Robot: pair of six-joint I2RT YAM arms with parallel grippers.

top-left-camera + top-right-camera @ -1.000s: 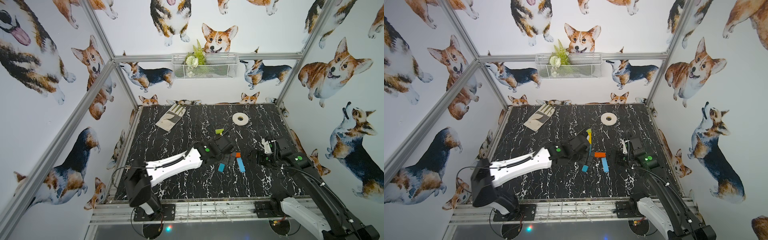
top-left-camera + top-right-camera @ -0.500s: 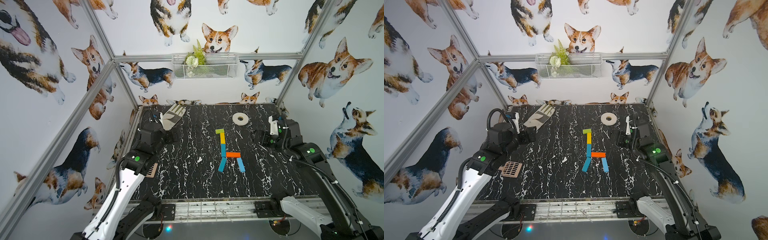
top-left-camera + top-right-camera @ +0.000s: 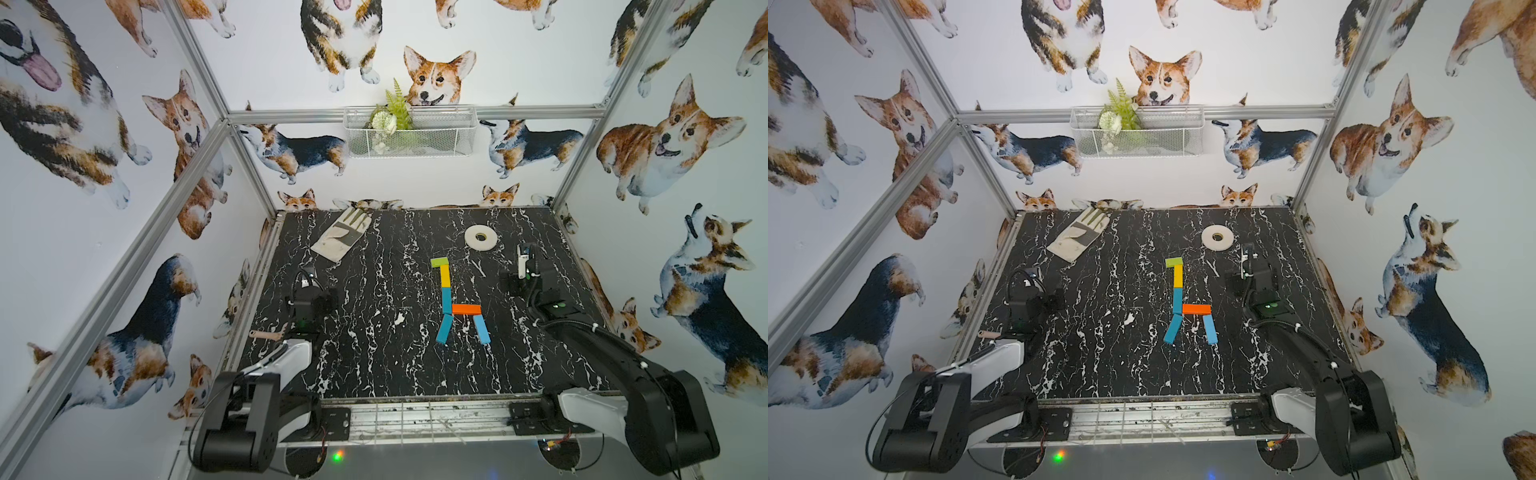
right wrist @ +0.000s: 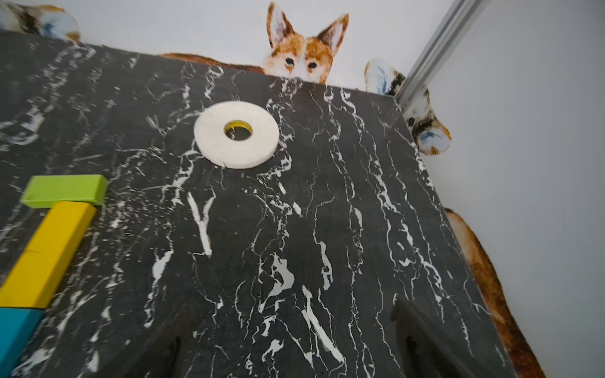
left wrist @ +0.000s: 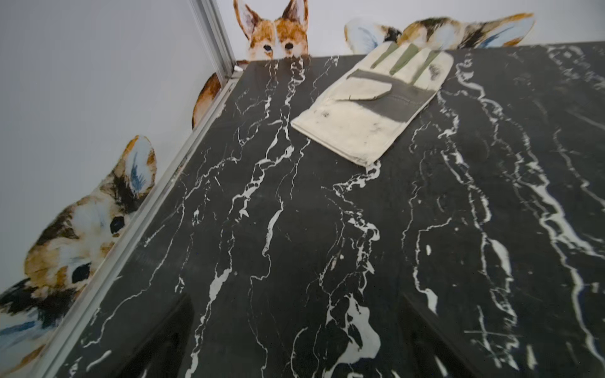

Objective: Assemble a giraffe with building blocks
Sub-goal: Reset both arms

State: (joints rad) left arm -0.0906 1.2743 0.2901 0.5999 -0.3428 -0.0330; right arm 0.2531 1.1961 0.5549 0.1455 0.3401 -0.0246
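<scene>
Enclosing black marble tabletop (image 3: 374, 365), corgi-print walls (image 3: 519, 54), giraffe (image 3: 446, 299)

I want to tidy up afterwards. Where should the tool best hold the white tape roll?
Grip the tape roll by its ring wall, pinched between hole and outer edge, coming straight down from above. It lies flat with the hole up, and it is probably too wide to span.

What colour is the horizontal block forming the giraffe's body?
Orange. The body block shows best in a top view; neither wrist view catches it.

A green block (image 4: 64, 190) touches a yellow block (image 4: 49, 255); tape roll (image 4: 236, 134) nearby.
</scene>
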